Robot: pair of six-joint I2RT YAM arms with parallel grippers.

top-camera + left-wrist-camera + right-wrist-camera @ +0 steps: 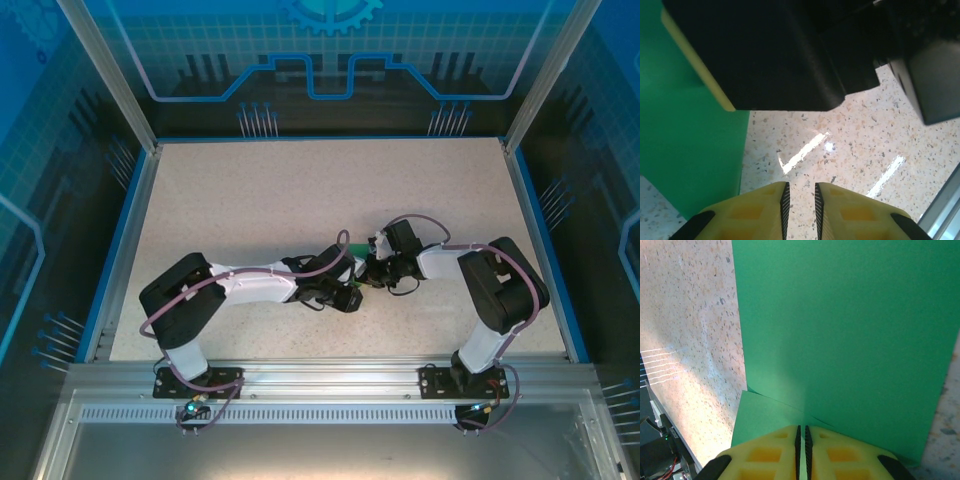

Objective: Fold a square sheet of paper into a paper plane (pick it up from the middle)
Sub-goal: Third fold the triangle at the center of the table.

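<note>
**Square sheet of paper [850,340]: anchored for folding**

We find the sheet at the centre of the worktop [300,190]. The right claw [802,440] has its jaws almost closed on a layered edge, probably to anchor it. The left claw [800,202], slightly parted and empty, stands just beside the sheet's edge.

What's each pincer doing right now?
Left pincer: slightly open, narrow gap, holding nothing.
Right pincer: closed on the green paper.
</note>
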